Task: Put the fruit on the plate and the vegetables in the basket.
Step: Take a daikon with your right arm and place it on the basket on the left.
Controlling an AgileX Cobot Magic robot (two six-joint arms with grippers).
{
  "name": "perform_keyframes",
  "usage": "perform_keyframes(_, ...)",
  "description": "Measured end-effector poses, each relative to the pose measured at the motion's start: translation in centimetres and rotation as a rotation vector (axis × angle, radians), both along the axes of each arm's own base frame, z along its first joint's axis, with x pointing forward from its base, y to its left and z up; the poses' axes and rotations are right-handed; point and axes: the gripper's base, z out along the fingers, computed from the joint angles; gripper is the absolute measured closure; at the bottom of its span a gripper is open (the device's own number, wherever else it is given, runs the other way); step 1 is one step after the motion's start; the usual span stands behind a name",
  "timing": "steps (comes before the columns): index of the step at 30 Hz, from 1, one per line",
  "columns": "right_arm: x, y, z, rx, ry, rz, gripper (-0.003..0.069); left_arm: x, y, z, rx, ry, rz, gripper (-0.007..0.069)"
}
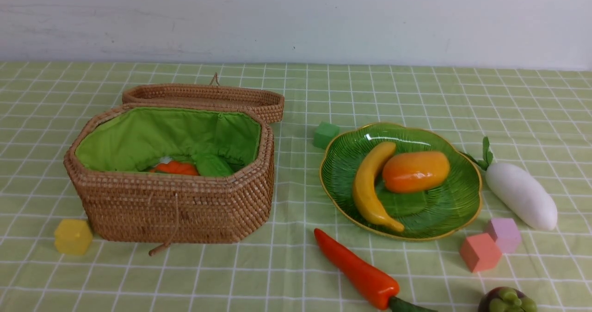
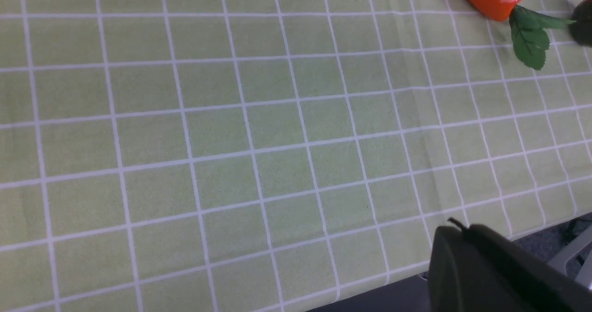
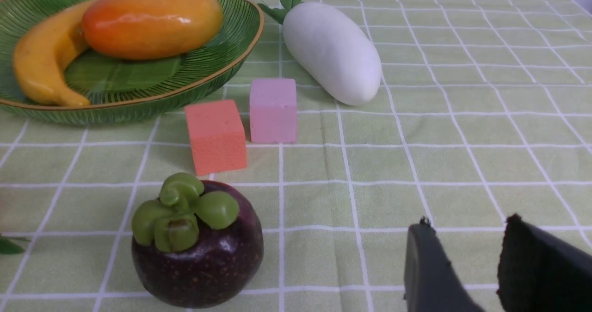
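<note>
The yellow banana (image 1: 367, 187) and orange mango (image 1: 415, 171) lie on the green plate (image 1: 342, 164). The purple mangosteen (image 3: 199, 252) sits on the cloth in front of it, left of my open, empty right gripper (image 3: 467, 222). Just right of the plate lies the white radish (image 1: 520, 194). The red chili (image 1: 356, 270) lies in front of the plate, far from my shut, empty left gripper (image 2: 455, 226) at the table's near edge. Inside the open wicker basket (image 1: 171, 201) I see an orange-red piece (image 1: 178, 168) and a green gourd (image 1: 212, 165).
Foam cubes lie about: green (image 1: 325, 134) behind the plate, yellow (image 1: 73, 236) by the basket's front left, orange (image 3: 215, 136) and purple (image 3: 273, 110) between mangosteen and radish. The basket lid (image 1: 208, 97) hangs open behind it. A wall closes off the back.
</note>
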Motion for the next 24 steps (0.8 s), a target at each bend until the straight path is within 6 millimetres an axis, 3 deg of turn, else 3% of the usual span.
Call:
perform_keyframes(11,0.0,0.0,0.0,-0.001,0.0,0.0,0.0417,0.0,0.0,0.0,0.006,-0.003,-0.001,0.0638)
perform_keyframes(15,0.0,0.0,0.0,-0.001,0.0,0.0,0.0417,0.6,0.6,-0.6,0.114,-0.053,0.006,0.0638)
perform_keyframes(19,0.0,0.0,0.0,-0.001,0.0,0.0,0.0417,1.1,0.9,-1.7,0.2,-0.065,0.004,0.0638)
perform_keyframes(24,0.0,0.0,0.0,-0.001,0.0,0.0,0.0417,0.6,1.3,-4.4,0.221,-0.062,-0.005,0.0637)
